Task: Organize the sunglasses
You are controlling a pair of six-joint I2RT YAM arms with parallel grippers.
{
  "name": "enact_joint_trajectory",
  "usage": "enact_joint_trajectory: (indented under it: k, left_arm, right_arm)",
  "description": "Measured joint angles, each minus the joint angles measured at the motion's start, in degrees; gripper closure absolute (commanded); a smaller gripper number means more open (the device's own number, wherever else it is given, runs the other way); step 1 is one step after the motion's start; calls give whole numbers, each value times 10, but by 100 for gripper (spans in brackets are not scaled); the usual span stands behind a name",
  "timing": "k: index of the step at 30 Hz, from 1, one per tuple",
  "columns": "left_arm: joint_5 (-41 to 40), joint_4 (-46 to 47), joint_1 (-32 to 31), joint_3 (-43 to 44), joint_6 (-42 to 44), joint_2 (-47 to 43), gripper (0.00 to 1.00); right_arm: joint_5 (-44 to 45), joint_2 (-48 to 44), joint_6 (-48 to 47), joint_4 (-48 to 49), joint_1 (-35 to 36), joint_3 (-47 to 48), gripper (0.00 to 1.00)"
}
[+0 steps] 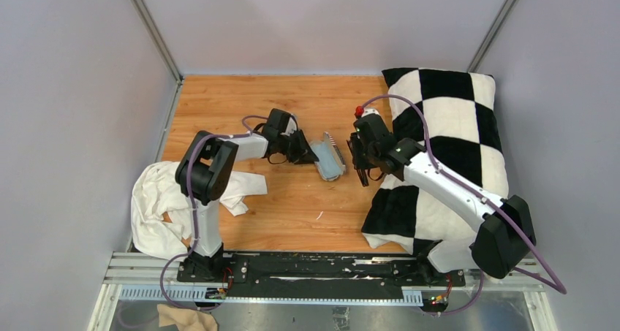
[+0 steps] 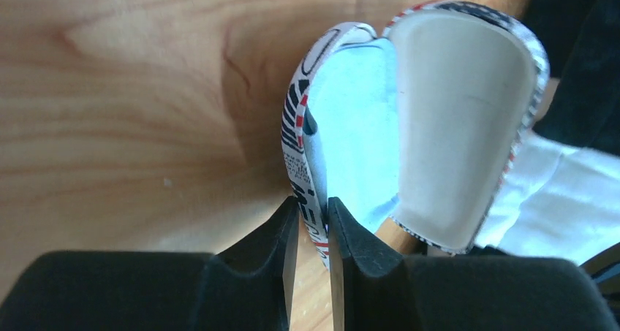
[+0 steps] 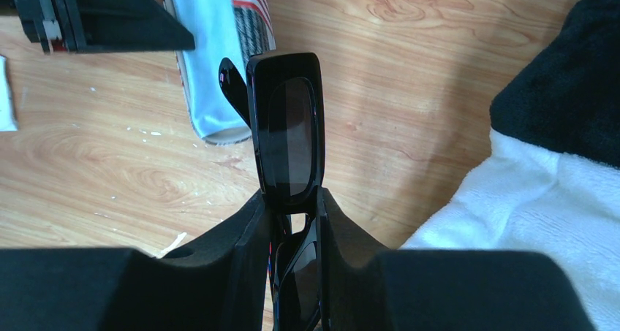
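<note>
The right gripper clamps the folded black plastic sunglasses just beside the open striped-edge oblong case, whose rim the left gripper pinches. Best to lay them lengthwise onto the pale-blue cloth inside.

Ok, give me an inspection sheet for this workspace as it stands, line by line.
Surface: wooden table, with a small white scrap near its middle.
Job's things: sunglasses folded, beside the case and not in it; the case is open with a blue cloth inside.
Clutter: white cloth at the left; checkered cushion at the right.
Grippers: left gripper shut on the case's rim; right gripper shut on the sunglasses.
Cables: a purple cable along each arm; no snag seen.
Surroundings: grey walls.
</note>
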Motion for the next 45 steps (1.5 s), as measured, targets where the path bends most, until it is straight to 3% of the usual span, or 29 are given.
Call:
enact_joint_trajectory:
  k: [7,15,28,45]
  left_arm:
    - [1,-85,0,0,89,-54,65]
    - [3,-128,0,0,128,-58,52]
    - [9,-131,0,0,136,-86,53]
    - [10,-130,20,-30,134,-151,55]
  right_arm:
    - [-29,2,0,0,2,26,78]
    - [-41,37,-9,3,22,61,77]
    - [-89,128,-56,8,27,108,77]
    - [-88,248,-72,20,27,177,78]
